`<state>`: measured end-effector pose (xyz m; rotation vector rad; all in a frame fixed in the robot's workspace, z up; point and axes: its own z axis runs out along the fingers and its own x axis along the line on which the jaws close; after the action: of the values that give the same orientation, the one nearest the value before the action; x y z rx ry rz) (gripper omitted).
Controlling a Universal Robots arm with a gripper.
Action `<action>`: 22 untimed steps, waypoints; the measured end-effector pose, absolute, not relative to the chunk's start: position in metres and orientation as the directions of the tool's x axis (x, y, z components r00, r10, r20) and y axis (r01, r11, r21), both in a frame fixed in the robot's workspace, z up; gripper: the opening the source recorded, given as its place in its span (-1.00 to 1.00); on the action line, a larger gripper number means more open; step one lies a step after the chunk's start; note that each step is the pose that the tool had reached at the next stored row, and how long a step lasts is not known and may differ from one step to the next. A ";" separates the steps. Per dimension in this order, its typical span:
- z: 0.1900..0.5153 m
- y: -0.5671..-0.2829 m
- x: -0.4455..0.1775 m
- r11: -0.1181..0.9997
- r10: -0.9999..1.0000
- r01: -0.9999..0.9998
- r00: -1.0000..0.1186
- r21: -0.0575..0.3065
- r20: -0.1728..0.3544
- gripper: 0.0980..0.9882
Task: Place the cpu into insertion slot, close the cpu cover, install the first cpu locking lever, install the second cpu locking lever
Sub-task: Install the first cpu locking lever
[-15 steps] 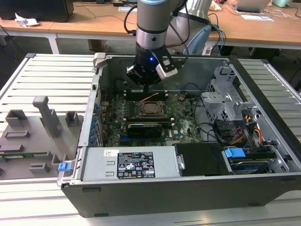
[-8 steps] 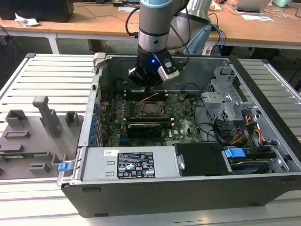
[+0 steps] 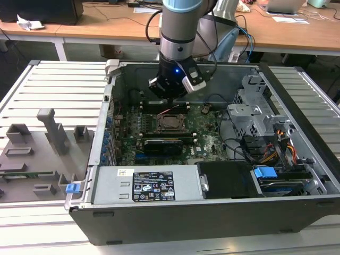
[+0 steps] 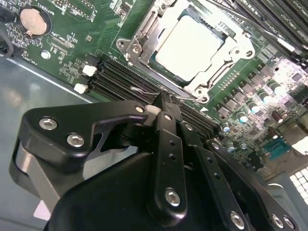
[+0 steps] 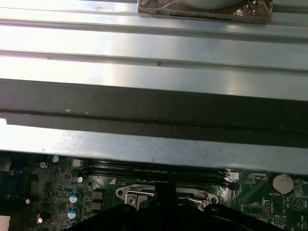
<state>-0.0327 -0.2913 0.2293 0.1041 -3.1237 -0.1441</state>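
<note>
While the arm hangs over the open computer case (image 3: 297, 175), its gripper (image 4: 163, 103) sits low over the green motherboard (image 4: 82, 29), fingers pressed together with the tips right at a thin wire lever (image 4: 144, 90) by the socket edge; cannot tell if the wire is actually pinched or just touched

Taking the insertion slot (image 4: 192, 43) as landmark, near to far in the second wrist view: the black gripper body comes first, then the closed fingertips, then the long black memory slots (image 4: 115, 77) just beside the socket, then the socket itself. The cpu (image 4: 190, 41) lies seated flat in the slot, silvery top facing up. The cpu cover (image 4: 144, 33) is down around the cpu, chip showing through its window. Past the socket, off to one side, a round coin battery (image 4: 33, 20) sits on the board, well apart from the gripper

In the first wrist view the gripper tip (image 5: 163, 195) is at the socket rim, memory slots just beyond it, then the grey case wall (image 5: 154, 144)

In the exterior view the gripper (image 3: 169, 98) is just past the socket (image 3: 169, 123) toward the case's back wall. Nearer than the socket lies a black expansion card (image 3: 162, 144), nearer still the power supply (image 3: 143, 183). A grey fixture tray (image 3: 37, 154) rests outside the case on the exterior view's left
</note>
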 end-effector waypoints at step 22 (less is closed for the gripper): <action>0.220 -0.287 -0.020 0.994 -0.067 -0.066 -0.998 0.092 0.010 -0.98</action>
<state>-0.0200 -0.2873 0.2199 0.1042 -3.1238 -0.1442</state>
